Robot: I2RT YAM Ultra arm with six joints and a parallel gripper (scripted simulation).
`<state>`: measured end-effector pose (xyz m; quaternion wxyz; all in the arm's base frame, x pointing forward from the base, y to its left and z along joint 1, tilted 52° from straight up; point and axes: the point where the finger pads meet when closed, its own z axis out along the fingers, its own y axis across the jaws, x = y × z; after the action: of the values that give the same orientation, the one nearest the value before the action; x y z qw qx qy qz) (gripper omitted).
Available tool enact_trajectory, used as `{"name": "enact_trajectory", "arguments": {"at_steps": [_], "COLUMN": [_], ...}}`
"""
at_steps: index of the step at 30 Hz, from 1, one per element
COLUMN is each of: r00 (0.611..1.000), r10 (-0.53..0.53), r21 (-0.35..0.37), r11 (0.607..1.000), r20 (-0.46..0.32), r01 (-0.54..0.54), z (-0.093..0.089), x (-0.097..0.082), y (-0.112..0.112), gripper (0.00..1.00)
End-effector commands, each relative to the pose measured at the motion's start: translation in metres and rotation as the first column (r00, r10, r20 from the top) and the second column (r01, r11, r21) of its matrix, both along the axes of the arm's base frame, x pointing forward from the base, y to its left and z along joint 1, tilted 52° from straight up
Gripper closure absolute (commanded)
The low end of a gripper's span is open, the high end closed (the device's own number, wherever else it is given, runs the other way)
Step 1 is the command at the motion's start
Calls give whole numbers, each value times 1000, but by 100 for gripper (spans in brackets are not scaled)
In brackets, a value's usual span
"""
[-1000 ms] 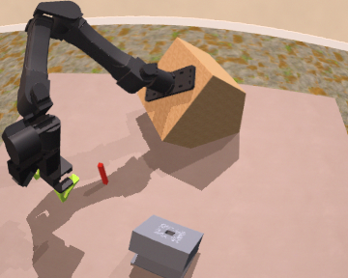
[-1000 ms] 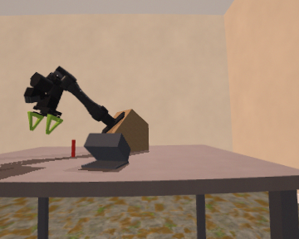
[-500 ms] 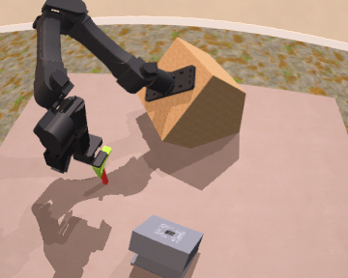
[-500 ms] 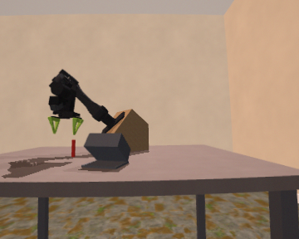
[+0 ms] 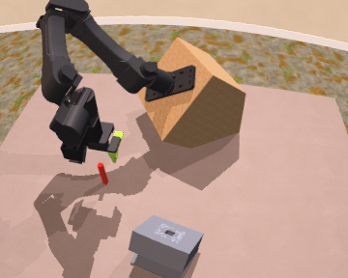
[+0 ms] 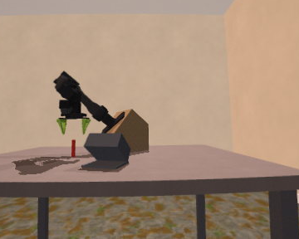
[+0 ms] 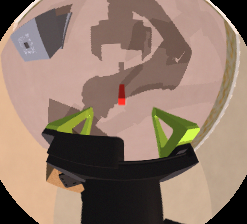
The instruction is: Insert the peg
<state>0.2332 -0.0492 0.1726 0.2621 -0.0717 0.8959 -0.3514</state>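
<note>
The red peg (image 5: pixel 102 173) (image 6: pixel 73 148) (image 7: pixel 121 93) stands upright on the table, left of the middle. My gripper (image 5: pixel 115 147) (image 6: pixel 74 130) (image 7: pixel 122 110) is open and empty; it hangs a little above the peg with its green fingertips pointing down on either side of it, not touching. The grey block with the sloped panel (image 5: pixel 153 243) (image 6: pixel 108 146) (image 7: pixel 41 33) sits near the table's front edge. Its small dark hole (image 5: pixel 170 233) (image 7: pixel 26 45) faces up in the sloped top.
A large tilted wooden box (image 5: pixel 201 101) (image 6: pixel 136 130) at the back of the table carries the arm's mounting plate. The pink table (image 5: pixel 288 174) (image 6: pixel 198 166) ends in edges on every side; a patterned floor lies beyond.
</note>
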Motion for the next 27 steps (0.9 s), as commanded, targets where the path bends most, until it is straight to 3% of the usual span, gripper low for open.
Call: {"name": "enact_trajectory", "arguments": {"at_steps": [1,27], "r00": [1000,1000], "r10": [3,7], "r21": [12,5], "r11": [1000,1000], "r20": [9,6], "r01": [-3,-7], "z": [-4,-26], "x": [-1,24], "y": [-2,-18], "gripper": [0,0]}}
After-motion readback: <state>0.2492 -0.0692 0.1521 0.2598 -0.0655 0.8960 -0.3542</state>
